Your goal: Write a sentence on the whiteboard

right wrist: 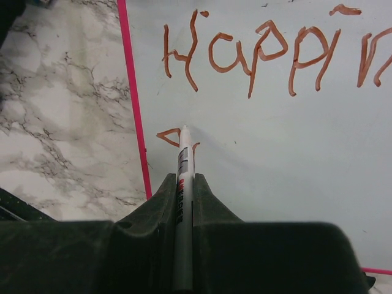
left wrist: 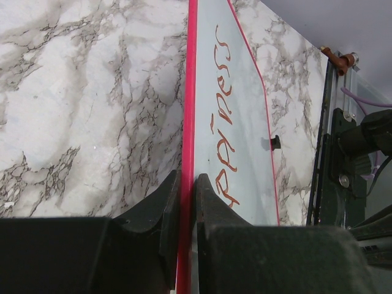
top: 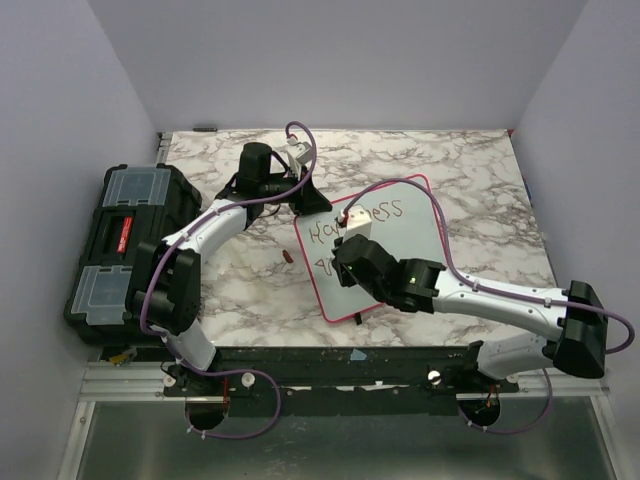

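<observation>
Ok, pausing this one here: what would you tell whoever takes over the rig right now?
The left gripper has its jaws shut on the whiteboard, at its pink edge.
The right gripper has its jaws shut on the marker, tip on the board.
Done: the sentence has its first line, roughly "Happiness".
To do: the second line; only its first strokes are down.

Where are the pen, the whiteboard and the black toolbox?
pen (right wrist: pixel 183 162): right wrist view, on its white barrel.
whiteboard (top: pixel 405 245): top view, on its bare white surface.
black toolbox (top: pixel 140 225): top view, on its lid.
</observation>
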Robot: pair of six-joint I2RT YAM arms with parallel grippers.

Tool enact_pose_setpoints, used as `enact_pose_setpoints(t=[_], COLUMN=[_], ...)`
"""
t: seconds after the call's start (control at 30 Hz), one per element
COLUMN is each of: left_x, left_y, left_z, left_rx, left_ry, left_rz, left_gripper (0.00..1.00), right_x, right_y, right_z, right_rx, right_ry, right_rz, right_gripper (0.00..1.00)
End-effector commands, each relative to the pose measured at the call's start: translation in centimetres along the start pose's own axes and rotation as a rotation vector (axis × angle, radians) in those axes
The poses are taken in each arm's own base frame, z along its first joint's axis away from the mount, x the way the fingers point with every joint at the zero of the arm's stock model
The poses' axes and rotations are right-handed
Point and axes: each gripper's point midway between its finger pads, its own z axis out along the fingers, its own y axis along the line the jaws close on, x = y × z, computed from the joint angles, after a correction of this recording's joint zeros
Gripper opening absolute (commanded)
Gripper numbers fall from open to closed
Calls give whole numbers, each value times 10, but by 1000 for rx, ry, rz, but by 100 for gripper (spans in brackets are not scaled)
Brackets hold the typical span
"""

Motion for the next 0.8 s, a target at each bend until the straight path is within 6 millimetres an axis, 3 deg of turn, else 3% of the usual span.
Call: enact_pose_setpoints(t=[0.0,0.3,0.77], left_x=[-20,-20,-20], left_y=[3,3,2], left_z=[-4,-4,-4], left_rx=[-42,-40,-35], left_ry=[-51,-50,-51], left_rz=[118,117,119], left_gripper=[0,0,0], right_x=[-13,-10,13], right_y=[16,17,-20], right_z=[8,18,14], right_rx=[-41,-24,130], right_ry=[-26,-28,8], right_rz=[8,1,-36], right_gripper=[1,1,1])
